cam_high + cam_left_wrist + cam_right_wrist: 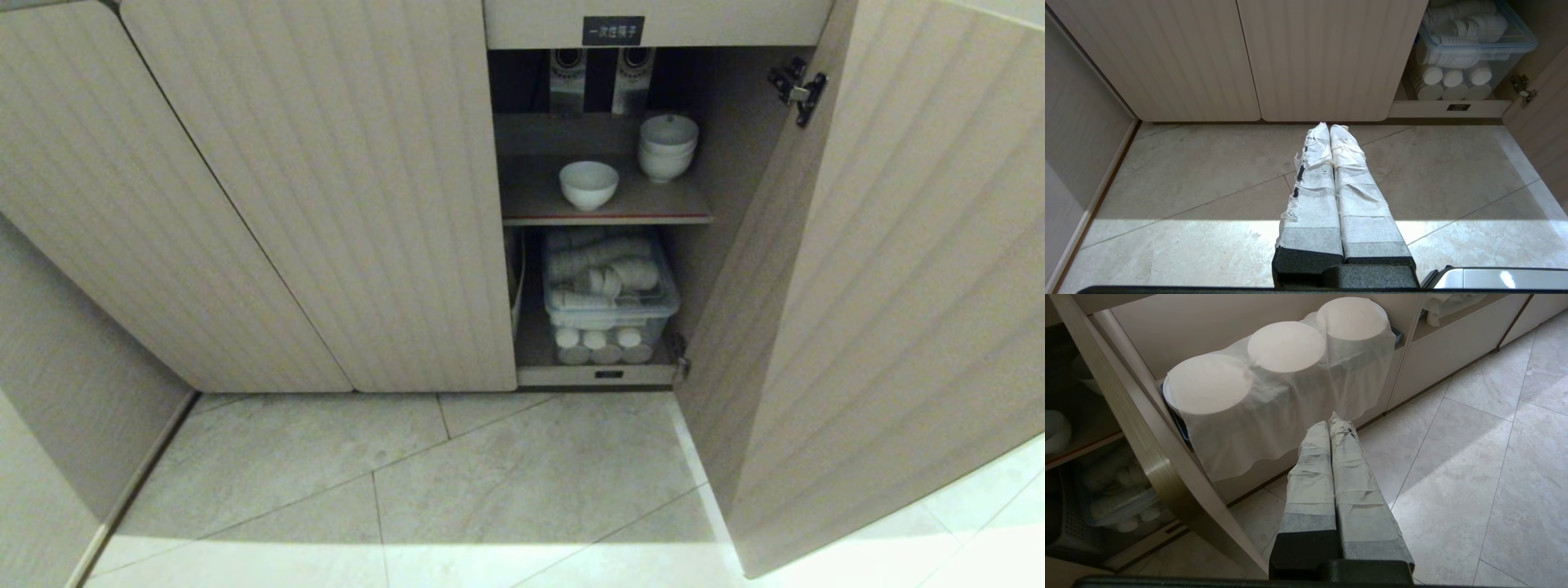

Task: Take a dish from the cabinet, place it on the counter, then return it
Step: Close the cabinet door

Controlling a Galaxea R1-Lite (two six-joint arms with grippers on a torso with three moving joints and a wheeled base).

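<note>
Tiled floor [490, 490], cabinet [326, 204] open; right end effector [1333, 421] clenched, empty, beside door [1147, 457] — swinging toward bowl [588, 184], likely clips door edge.

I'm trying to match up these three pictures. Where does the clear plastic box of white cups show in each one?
Head view: clear plastic box on the cabinet's bottom shelf, under the bowls.
Left wrist view: the box in the upper right corner, in the open compartment.
Right wrist view: the box dimly at lower left, behind the open door.
Shared landmark: the open cabinet door.
</note>
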